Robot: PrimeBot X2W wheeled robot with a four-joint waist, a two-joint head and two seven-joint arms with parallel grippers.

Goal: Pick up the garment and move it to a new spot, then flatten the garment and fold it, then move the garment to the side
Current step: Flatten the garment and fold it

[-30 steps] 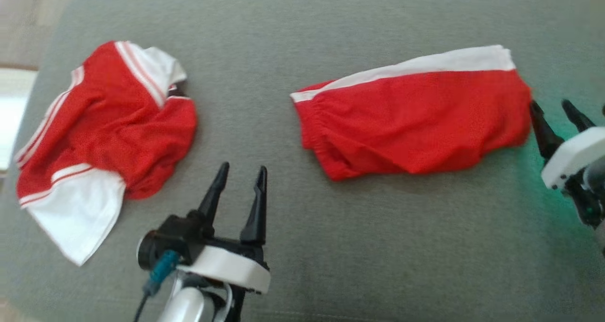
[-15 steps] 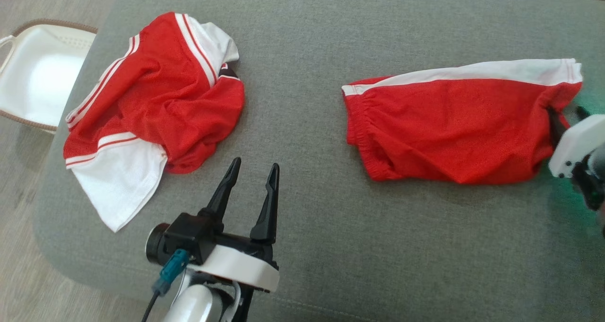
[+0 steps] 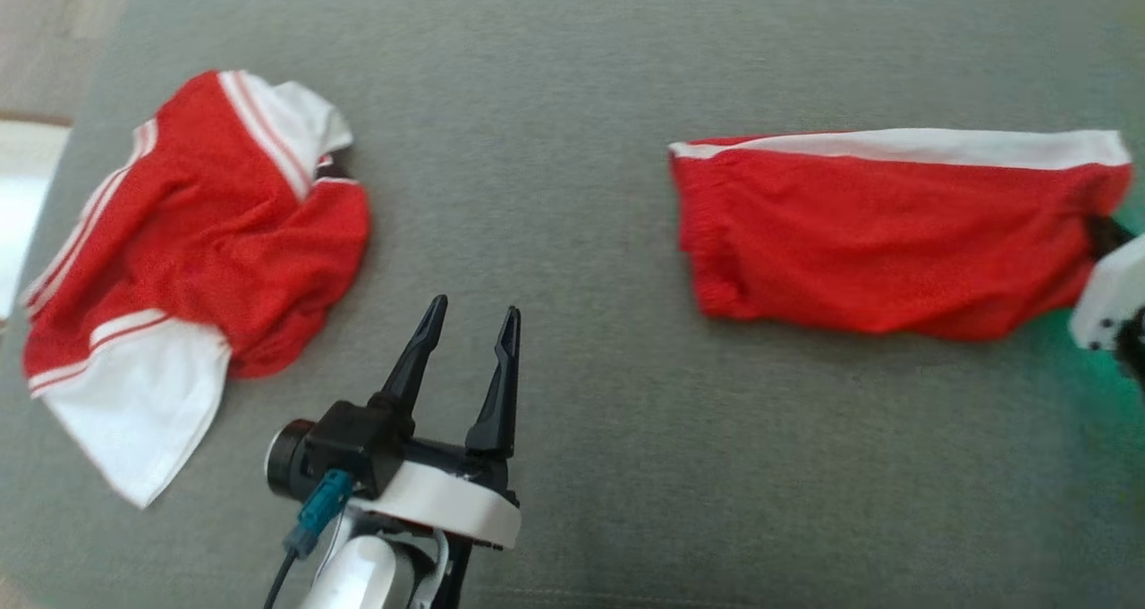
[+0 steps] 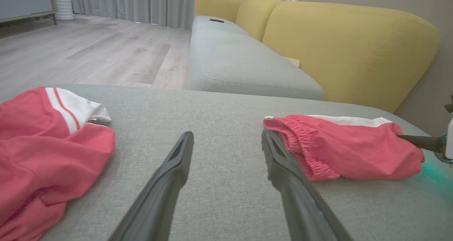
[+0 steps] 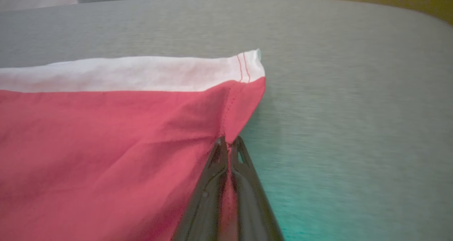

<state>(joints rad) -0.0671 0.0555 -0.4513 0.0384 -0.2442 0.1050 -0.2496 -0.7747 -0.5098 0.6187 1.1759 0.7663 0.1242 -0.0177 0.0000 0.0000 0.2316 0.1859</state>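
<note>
The right claw (image 5: 229, 143) is now pinched shut on the red shorts (image 3: 894, 233), its two dark fingers pressed together over the hem at the right end, just under the white side band. A second ago those fingers stood apart, just beside that same edge and not yet gripping it. The shorts lie on the right part of the grey cushion (image 3: 555, 144), and they look more drawn out and flatter along their length than before. The left claw (image 3: 475, 307) is unchanged: its fingers are spread wide, holding nothing, above bare cushion between the two garments. The crumpled red and white shirt (image 3: 206, 233) lies in the same heap on the left part of the cushion, well apart from the shorts. The head view itself has shifted between frames.
</note>
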